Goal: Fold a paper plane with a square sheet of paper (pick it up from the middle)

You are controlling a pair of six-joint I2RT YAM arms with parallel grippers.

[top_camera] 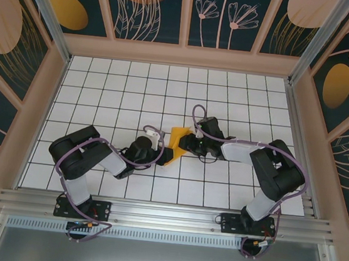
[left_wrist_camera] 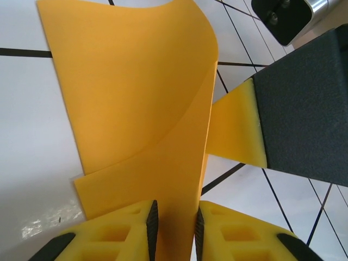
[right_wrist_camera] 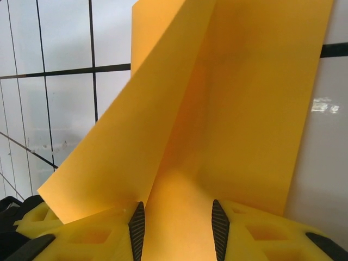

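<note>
Square sheet of paper [top_camera: 176, 137]: located near the centre of the white grid surface [top_camera: 136, 82], between the two wrists in the top view. It does not lie flat: one part stands up from the surface and a lower flap points toward the left arm [top_camera: 89, 155]. The right arm [top_camera: 271, 167] reaches in from the right, its wrist just beside the sheet.

Left jaws: in the left wrist view the two black pads [left_wrist_camera: 153, 223] stand clearly apart. The square sheet of paper [left_wrist_camera: 141, 109] runs edge-on through the gap, but these jaws are not clamped on it. Beyond the pads the sheet curls over and shows two overlapping layers above the tiles.

Right jaws: in the right wrist view the pads [right_wrist_camera: 136, 231] stand noticeably apart, and the paper [right_wrist_camera: 234, 109] fills the gap between them face-on. A crease runs up from the gap, one panel angled left, the other rising to the right. Whether these jaws press on the sheet cannot be determined
</note>
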